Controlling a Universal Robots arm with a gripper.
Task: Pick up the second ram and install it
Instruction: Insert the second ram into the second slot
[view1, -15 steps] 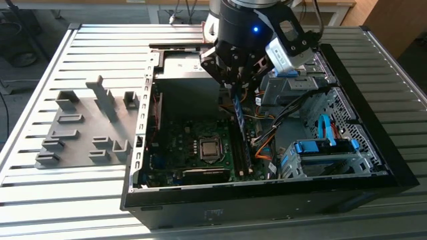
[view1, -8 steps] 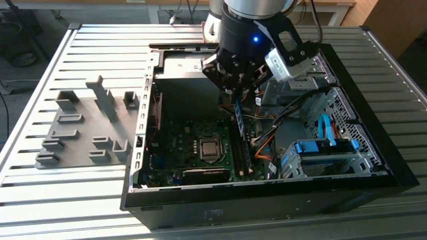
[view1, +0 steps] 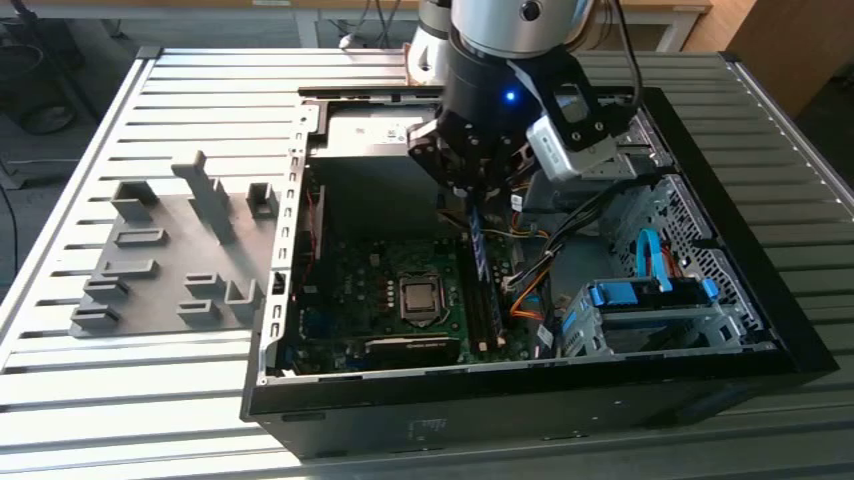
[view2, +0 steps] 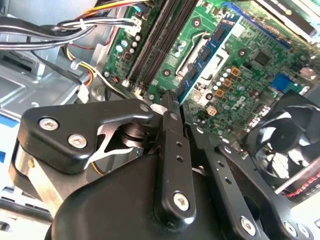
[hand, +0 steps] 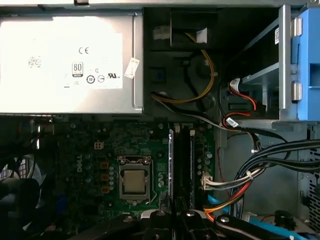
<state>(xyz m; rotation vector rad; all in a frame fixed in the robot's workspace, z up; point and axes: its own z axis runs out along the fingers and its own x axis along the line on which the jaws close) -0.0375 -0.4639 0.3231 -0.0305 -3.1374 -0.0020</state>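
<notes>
One module, the second ram, pinched edge-on by gripper over motherboard slots; seating unfinished.

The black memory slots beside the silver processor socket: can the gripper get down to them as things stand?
Probably yes. The gripper holds the slim blue-green ram strip on edge over the black memory slots; nothing covers them, and the bundled cables lie to one side.

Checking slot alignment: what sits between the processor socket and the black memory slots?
In the first wrist view, the second ram, edge-on in the claw, stands between processor socket and black memory slots.
</notes>
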